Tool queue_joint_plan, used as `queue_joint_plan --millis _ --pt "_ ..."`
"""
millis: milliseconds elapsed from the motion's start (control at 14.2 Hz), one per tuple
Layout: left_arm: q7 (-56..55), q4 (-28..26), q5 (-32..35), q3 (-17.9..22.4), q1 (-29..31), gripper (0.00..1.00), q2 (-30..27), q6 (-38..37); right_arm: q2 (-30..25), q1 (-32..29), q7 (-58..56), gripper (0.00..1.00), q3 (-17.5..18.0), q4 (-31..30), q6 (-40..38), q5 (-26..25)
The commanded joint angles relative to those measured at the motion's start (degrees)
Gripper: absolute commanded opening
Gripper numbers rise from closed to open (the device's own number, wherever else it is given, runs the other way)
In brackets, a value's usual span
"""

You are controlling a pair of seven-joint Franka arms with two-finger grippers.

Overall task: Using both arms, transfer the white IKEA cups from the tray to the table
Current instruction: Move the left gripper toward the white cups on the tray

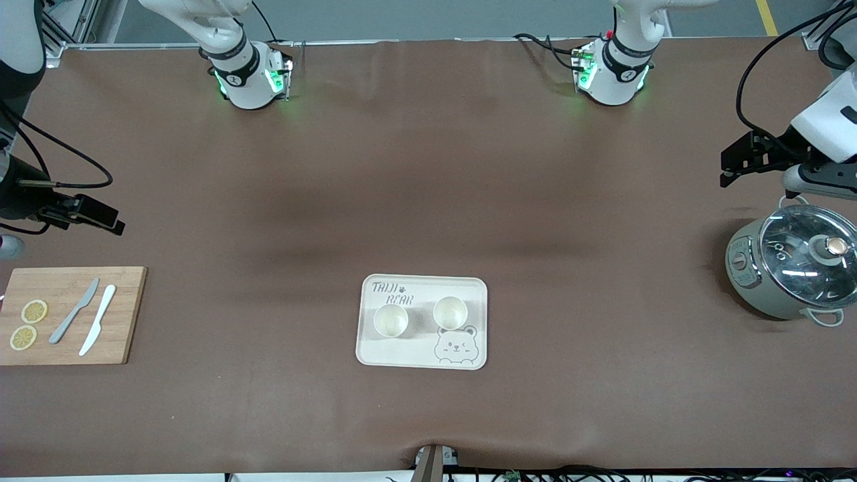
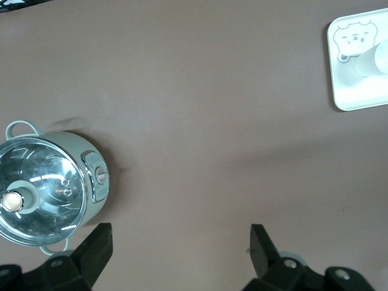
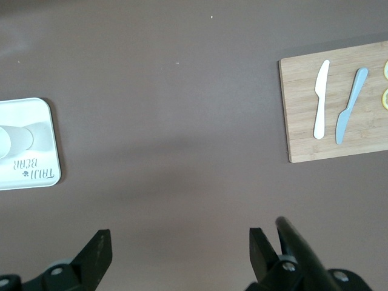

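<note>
Two cream-white IKEA cups stand upright side by side on the bear-printed tray [image 1: 416,349] in the middle of the table: one cup [image 1: 391,320] toward the right arm's end, the other cup [image 1: 450,312] toward the left arm's end. My left gripper [image 1: 753,159] is open and empty above the table beside the grey-green pot; its wrist view shows its open gripper [image 2: 180,251], the tray [image 2: 357,97] and one cup [image 2: 377,59]. My right gripper [image 1: 86,213] is open and empty over the table near the cutting board; its wrist view shows its gripper [image 3: 180,251], the tray [image 3: 30,112] and part of a cup [image 3: 17,140].
A grey-green pot [image 1: 790,269] with a glass lid stands at the left arm's end, also in the left wrist view [image 2: 48,188]. A wooden cutting board [image 1: 127,314] with two knives and two lemon slices lies at the right arm's end, also in the right wrist view [image 3: 300,115].
</note>
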Motion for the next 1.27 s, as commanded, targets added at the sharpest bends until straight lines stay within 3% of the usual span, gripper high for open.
queue_joint_plan --millis 0,211,563,844,1196 --pt "-0.01 1.29 -0.97 -0.33 -0.6 1.0 1.62 0.69 -1.32 -0.51 -0.69 1.0 0.4 -1.1 -0.14 -0.15" --pt "-7.29 1.99 -1.76 -1.03 -1.56 1.0 3.55 1.85 -1.23 -0.42 -0.69 1.0 0.4 -1.1 -0.14 -0.15" --pt "-13.37 8.22 -1.32 -1.65 -7.36 1.0 10.48 0.7 -0.88 -0.42 -2.35 1.0 0.49 -0.93 0.73 0.2" --pt "-20.83 16.82 -1.32 -1.04 -14.03 1.0 19.53 -3.15 -0.62 -0.25 -2.8 1.0 0.49 -0.84 1.96 0.46" --pt "-26.82 22.98 -1.24 -0.6 -19.84 1.0 26.83 -2.46 1.14 0.71 -2.45 1.0 0.57 0.3 2.49 0.2"
